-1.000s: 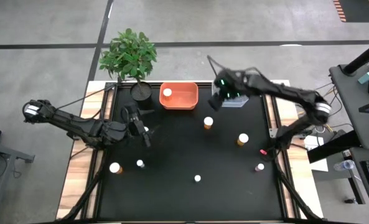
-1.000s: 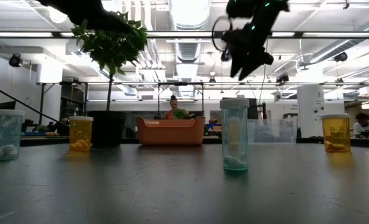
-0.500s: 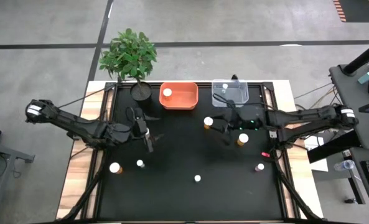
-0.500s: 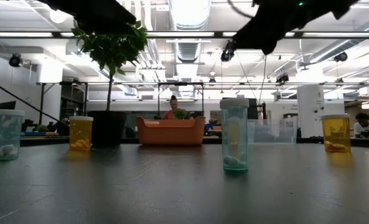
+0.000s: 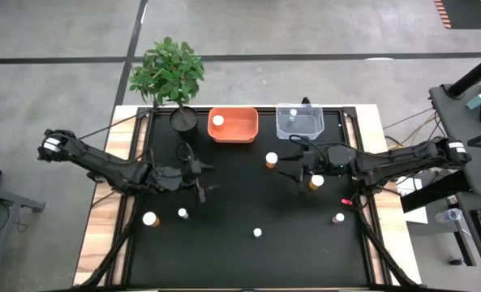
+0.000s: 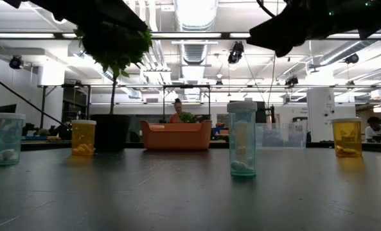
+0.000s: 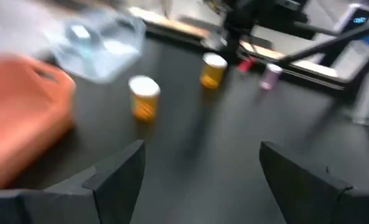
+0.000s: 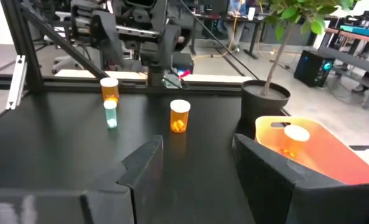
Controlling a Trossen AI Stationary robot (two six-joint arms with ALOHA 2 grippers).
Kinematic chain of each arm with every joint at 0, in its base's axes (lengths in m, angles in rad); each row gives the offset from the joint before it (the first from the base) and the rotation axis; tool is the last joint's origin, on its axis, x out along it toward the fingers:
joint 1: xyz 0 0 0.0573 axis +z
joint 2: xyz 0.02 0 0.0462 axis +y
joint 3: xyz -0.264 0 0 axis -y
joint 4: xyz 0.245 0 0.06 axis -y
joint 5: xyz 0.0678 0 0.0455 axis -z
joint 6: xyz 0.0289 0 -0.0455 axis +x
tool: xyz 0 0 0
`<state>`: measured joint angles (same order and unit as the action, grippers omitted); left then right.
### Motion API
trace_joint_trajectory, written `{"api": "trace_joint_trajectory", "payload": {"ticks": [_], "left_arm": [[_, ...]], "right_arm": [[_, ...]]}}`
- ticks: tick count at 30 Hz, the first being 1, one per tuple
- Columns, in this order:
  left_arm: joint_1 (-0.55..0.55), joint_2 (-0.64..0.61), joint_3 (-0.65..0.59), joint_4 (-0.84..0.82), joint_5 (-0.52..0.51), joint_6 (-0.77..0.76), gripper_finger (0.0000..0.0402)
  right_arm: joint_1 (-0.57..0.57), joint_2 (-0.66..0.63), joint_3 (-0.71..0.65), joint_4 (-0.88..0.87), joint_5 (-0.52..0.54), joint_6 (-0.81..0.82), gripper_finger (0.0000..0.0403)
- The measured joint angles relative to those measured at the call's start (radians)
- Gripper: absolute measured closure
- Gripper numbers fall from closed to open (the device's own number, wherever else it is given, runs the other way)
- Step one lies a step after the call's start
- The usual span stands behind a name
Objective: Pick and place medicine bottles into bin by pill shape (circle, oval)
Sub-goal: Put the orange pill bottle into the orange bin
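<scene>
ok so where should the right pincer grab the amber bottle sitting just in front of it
Probably round the amber bottle's orange body just under the white cap, coming in level from the right pincer's side. The bottle stands upright with bare table around it, and the open pincer already faces it in the right wrist view, so a side grip on the straight wall looks simplest.

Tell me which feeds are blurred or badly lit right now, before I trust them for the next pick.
Left wrist view: motion-smeared; the orange bin and the clear bin are streaked, the amber bottles soft. Right wrist view: sharp, evenly lit. Low view: ceiling lights glare and both arms are black silhouettes; the near bottle is clear. High view: even light, no glare.
</scene>
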<state>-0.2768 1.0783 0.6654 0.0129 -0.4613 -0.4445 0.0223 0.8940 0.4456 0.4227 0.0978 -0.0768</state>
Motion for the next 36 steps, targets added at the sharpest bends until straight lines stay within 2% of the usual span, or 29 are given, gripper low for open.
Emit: {"api": "trace_joint_trajectory", "payload": {"ticks": [2, 5, 14, 19, 27, 36], "left_arm": [[0.0, -0.015, 0.009, -0.076, 0.074, -0.084, 0.0104], [0.0, -0.036, 0.026, -0.197, 0.109, -0.225, 0.0104], [0.029, -0.051, 0.088, -0.734, 0.114, -0.618, 0.0104], [0.103, -0.051, 0.083, -0.897, 0.1, -0.772, 0.0104], [0.26, 0.017, 0.082, -0.915, 0.093, -0.772, 0.0104], [0.286, 0.137, 0.122, -0.908, 0.113, -0.719, 0.0104]], "right_arm": [[0.0, -0.002, -0.009, 0.01, 0.0, -0.004, 0.0216], [0.0, -0.004, -0.014, 0.01, 0.0, -0.006, 0.0216], [-0.001, -0.001, -0.02, 0.01, 0.0, -0.013, 0.0216], [-0.001, -0.001, -0.024, 0.009, 0.0, -0.013, 0.0216], [-0.001, -0.001, -0.027, 0.002, 0.0, -0.013, 0.0216], [-0.001, -0.001, -0.036, 0.001, 0.0, -0.01, 0.0216]]}}
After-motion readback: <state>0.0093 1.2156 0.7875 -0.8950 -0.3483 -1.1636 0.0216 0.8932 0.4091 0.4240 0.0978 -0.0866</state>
